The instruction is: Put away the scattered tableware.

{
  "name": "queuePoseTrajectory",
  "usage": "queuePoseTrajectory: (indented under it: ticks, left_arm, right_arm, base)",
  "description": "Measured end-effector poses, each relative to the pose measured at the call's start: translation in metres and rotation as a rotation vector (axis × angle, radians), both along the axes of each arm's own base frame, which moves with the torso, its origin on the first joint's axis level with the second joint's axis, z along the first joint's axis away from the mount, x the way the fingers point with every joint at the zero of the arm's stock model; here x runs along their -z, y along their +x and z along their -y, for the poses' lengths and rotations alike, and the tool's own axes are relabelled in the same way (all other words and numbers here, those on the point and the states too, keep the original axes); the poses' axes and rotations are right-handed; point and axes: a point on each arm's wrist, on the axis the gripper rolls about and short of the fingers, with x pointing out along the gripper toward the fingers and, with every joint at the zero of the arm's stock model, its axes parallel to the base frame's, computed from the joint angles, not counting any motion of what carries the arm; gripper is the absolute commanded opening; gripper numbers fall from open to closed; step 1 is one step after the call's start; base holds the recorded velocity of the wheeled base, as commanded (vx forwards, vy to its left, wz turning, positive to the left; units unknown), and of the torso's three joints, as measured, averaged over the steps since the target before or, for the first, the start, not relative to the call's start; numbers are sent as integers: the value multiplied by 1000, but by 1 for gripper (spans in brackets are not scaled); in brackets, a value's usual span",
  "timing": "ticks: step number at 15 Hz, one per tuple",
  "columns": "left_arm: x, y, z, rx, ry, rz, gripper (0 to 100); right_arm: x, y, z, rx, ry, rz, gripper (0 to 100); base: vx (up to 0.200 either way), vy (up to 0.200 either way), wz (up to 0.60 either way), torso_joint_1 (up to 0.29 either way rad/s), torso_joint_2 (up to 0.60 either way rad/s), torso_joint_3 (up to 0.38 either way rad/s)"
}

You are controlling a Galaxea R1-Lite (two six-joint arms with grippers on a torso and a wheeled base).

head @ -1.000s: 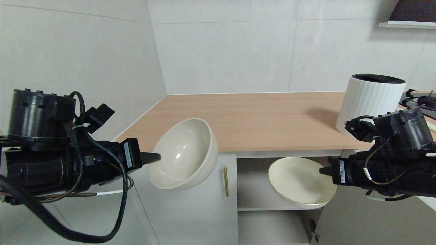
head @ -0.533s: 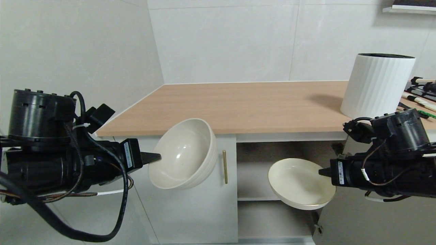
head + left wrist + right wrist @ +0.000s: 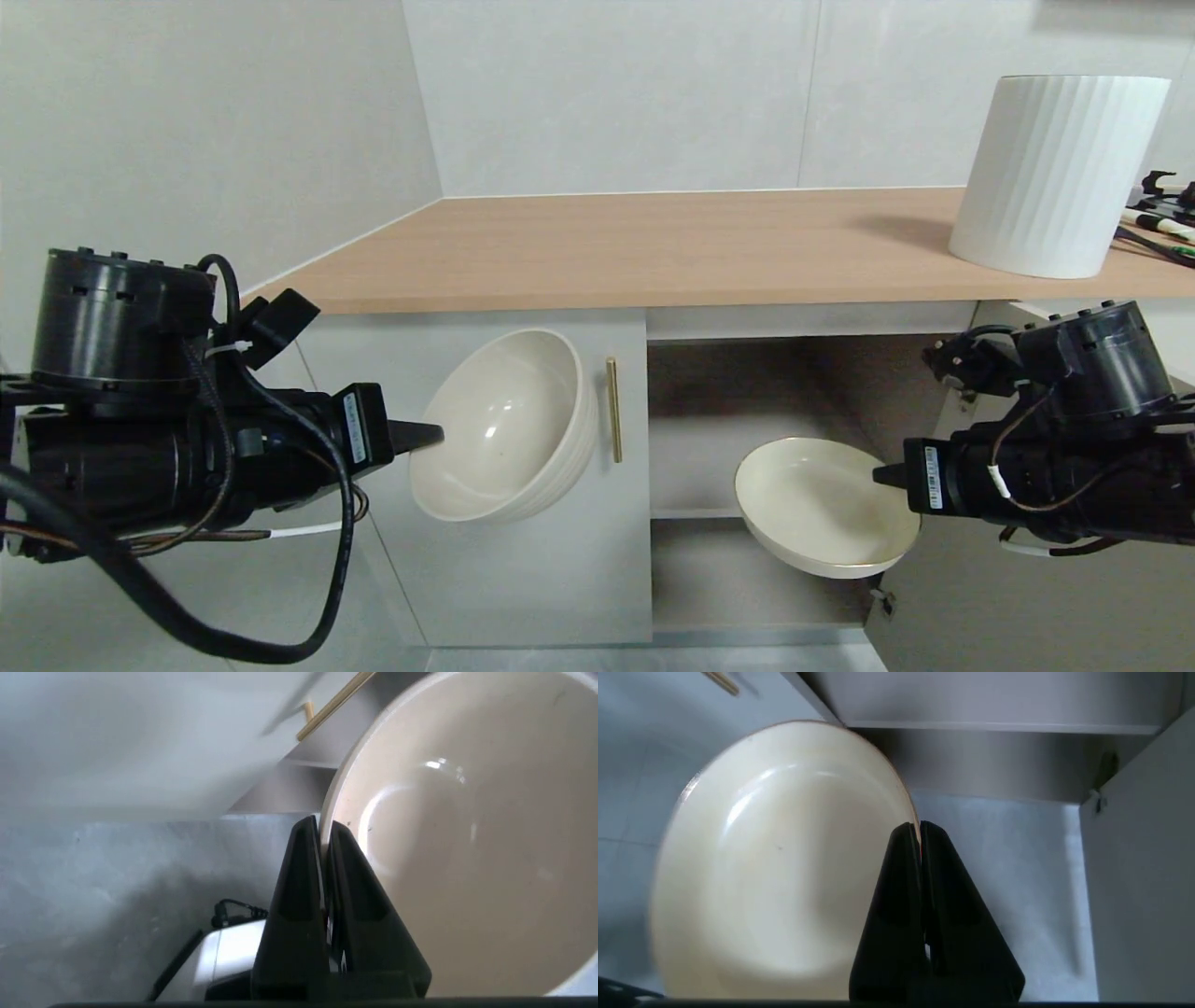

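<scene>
1. Currently the left gripper (image 3: 425, 436) is clenched on the rim of a deep cream ceramic bowl (image 3: 509, 429). The bowl hangs in the air tipped on its side, mouth toward the arm, just in front of the closed grey cabinet door (image 3: 523, 579) and beside the slim brass bar handle (image 3: 612, 409).
2. The right gripper (image 3: 887, 474) is clamped on the edge of a shallow cream dish with a thin gold rim (image 3: 822, 509). The dish is held tilted in front of the open cabinet bay (image 3: 709, 401), about level with its grey inner shelf (image 3: 691, 513).
3. Each piece is gripped at a single point on a smooth glazed rim, so its weight hangs to one side. A quick swing or stop could probably make it pivot between the fingers or slip out and break.
4. The deep bowl is close to the closed door, so a careless sweep toward the bay could knock it against the handle.
5. The dish could clip the shelf's front edge if it enters at the present height and tilt.
6. Both the bowl and the dish hold nothing. The shelf splits the bay into an upper and a lower space.
7. A tall white ribbed cylindrical container (image 3: 1060, 177) stands on the light wooden countertop (image 3: 653, 247); its inside cannot be seen from this angle.
</scene>
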Motion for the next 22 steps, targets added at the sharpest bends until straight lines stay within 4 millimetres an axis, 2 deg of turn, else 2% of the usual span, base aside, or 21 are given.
queuePoseTrajectory:
  ticks: [7,12,14,16,19,22]
  left_arm:
    - [0,1,0,0,0,0,0]
    - [0,0,0,1,0,-1,0]
    - [0,-1,1,4,0,-2,0]
    - [1,-1,2,9,1,-3,0]
    - [1,-1,2,12,2,-4,0]
    - [1,-2,3,15,2,-4,0]
  right_arm:
    - [5,1,-2,-20,-25,-7,0]
    - [29,21,-13,-57,-75,-32,0]
    - [47,40,-22,-48,-71,-10,0]
    - [75,61,-31,-17,-98,-11,0]
    - [116,93,-44,85,-136,-46,0]
    - [144,124,-54,190,-138,-58,0]
  base:
    - [0,0,0,-4,10,4]
    - [0,0,0,0,0,0]
    - [0,0,0,0,0,0]
    - [0,0,0,0,0,0]
    - [0,0,0,0,0,0]
    - [0,0,0,0,0,0]
